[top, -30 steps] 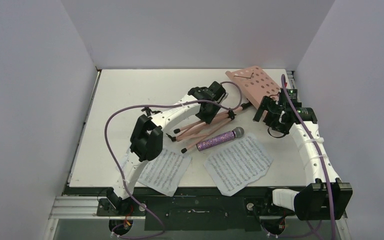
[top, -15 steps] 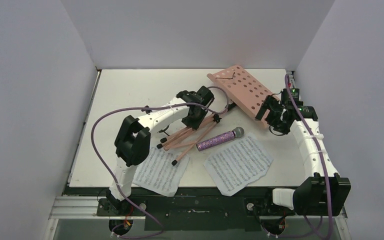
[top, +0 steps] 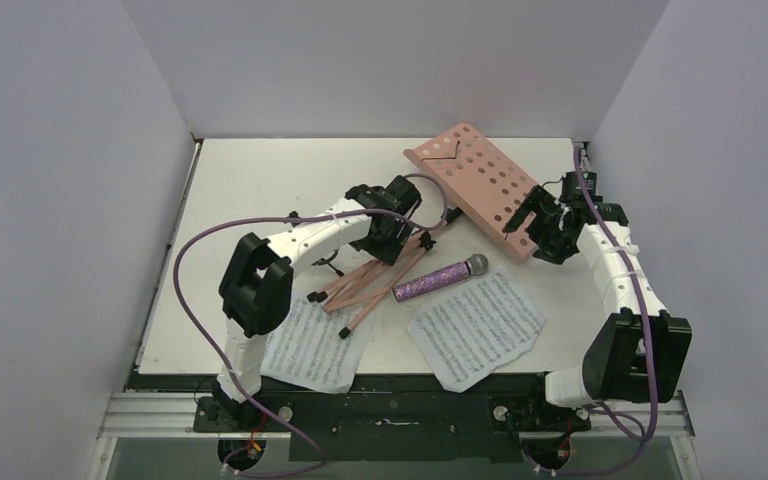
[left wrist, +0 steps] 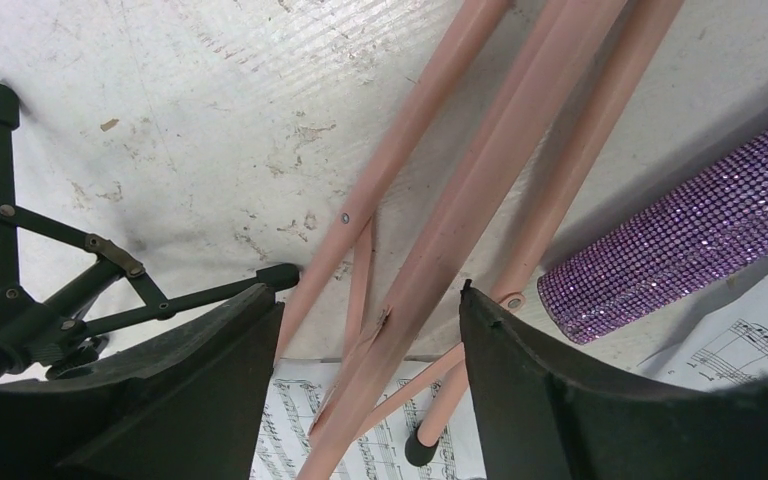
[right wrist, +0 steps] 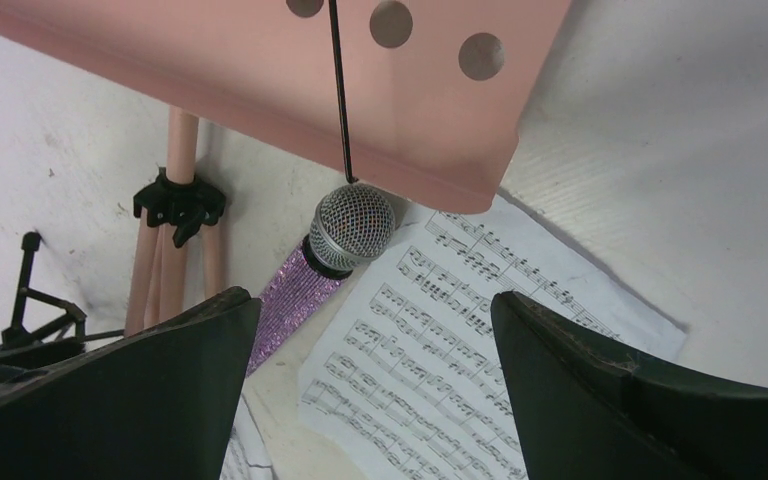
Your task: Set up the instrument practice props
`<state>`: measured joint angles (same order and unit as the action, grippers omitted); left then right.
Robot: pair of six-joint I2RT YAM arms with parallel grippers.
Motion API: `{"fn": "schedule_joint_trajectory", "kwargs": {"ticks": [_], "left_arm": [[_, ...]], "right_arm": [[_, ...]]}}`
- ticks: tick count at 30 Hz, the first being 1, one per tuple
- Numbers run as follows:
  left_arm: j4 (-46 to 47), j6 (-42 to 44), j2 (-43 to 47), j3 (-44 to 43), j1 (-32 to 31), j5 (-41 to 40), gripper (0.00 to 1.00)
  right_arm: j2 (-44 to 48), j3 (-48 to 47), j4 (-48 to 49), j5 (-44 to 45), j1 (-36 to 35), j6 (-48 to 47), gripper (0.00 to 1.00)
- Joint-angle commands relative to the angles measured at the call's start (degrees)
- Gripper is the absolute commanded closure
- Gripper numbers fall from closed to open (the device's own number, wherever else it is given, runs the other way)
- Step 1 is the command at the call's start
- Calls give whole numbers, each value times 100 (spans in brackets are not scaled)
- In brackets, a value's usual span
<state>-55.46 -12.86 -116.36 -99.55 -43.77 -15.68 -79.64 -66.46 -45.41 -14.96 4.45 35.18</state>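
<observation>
The pink music stand (top: 468, 178) lies tilted, its perforated tray at the back right and its folded legs (top: 360, 285) pointing front left. My left gripper (top: 398, 228) is opening round the leg bundle (left wrist: 430, 260); the legs are between its fingers. My right gripper (top: 528, 222) is open and empty at the tray's near right edge; the tray (right wrist: 290, 90) hangs beyond its fingertips (right wrist: 210, 330). The purple microphone (top: 440, 279) lies between two sheet-music pages (top: 318, 342) (top: 477, 325). The small black tripod (top: 328, 262) lies beside the legs and shows in the left wrist view (left wrist: 60, 290).
White walls close the table (top: 260, 190) on the left, back and right. The arm bases and a metal rail sit at the front edge. A purple cable loops over the left side of the table (top: 195, 260).
My left gripper moved left and the stand's legs swung left with it. The tray shifted left and back. My right gripper moved back along the tray's edge.
</observation>
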Motion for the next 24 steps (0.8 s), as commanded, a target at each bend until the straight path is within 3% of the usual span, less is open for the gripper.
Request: {"fn": "schedule_joint_trajectory", "kwargs": {"ticks": [1, 8, 17, 24], "left_arm": [[214, -125, 443, -171, 7, 106, 34], [397, -207, 578, 41, 0, 411, 30], [532, -279, 602, 155, -4, 759, 31], [253, -297, 675, -10, 1, 819, 32]], "right_arm": [[-83, 90, 460, -259, 210, 367, 10], [-230, 575, 755, -340, 479, 595, 10], [-713, 477, 1149, -611, 670, 672, 10], [-1095, 839, 1800, -923, 816, 672, 10]]}}
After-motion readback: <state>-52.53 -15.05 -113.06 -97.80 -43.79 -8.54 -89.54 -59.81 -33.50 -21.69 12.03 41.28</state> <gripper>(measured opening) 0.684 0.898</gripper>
